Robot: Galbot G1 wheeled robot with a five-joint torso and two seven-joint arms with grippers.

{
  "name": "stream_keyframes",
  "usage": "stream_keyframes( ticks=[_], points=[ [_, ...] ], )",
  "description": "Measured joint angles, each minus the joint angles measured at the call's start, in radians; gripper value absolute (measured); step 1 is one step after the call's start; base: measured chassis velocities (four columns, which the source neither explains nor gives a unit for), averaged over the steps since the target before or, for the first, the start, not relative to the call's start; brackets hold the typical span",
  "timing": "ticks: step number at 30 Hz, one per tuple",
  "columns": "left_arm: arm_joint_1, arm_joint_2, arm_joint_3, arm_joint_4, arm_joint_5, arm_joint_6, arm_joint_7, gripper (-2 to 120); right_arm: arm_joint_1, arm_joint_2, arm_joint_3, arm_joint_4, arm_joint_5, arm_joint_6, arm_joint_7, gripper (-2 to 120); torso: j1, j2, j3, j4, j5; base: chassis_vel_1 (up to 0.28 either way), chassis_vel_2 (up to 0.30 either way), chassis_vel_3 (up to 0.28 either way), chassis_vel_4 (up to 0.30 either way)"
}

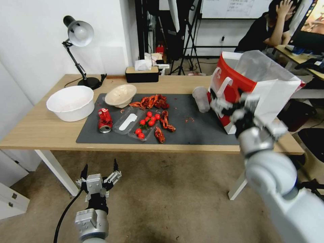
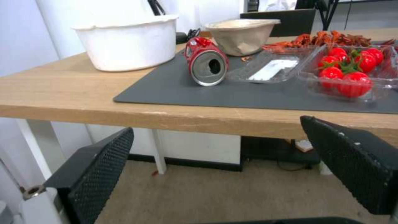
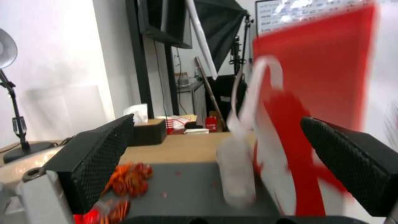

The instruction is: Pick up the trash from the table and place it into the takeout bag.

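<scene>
Long light-wood table (image 1: pixel 44 130) bearing a dark grey rectangular mat (image 1: pixel 195 130) — crushed red drink can (image 1: pixel 104 120) on its left part, clear plastic cup (image 1: pixel 201 99) right, boxy red-and-white takeout bag (image 1: pixel 270 91) just beside it.

White wall (image 1: pixel 30 40) at ten o'clock, beige carpet (image 1: pixel 168 195) at six. A desk lamp (image 1: pixel 78 33) stands at eleven; tripods (image 1: pixel 189 37) and a whiteboard (image 1: pixel 233 8) at twelve.

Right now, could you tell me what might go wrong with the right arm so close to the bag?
1. The open right gripper is by the bag, which looks tilted; a nudge might tip it.
2. The clear cup stands beside the bag and may tip over.
3. The left gripper hangs in front of the table, just above its top, so lowering it on the way in could strike the edge.
</scene>
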Motion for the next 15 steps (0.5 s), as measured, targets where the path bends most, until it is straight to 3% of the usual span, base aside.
stream_keyframes(
  ticks=[3,7,15],
  points=[
    [-0.002,0.006,0.000,0.000,-0.003,0.000,0.000,100,-0.144,0.041,-0.019,-0.051,-0.087,0.158,-0.028,100,0.000,0.000,0.000,-0.0002,0.0000,0.000,0.000,0.000,0.000],
    [-0.004,0.009,0.002,0.003,-0.005,0.000,0.000,100,-0.231,0.075,-0.042,-0.110,-0.152,0.265,-0.031,100,0.000,0.000,0.000,-0.0001,0.0000,0.000,0.000,0.000,0.000],
    [-0.003,0.016,0.005,0.004,-0.010,-0.001,0.001,100,-0.288,0.119,-0.079,-0.173,-0.192,0.303,-0.026,100,0.000,0.000,0.000,0.0001,0.0000,0.000,0.000,0.000,0.000]
  ],
)
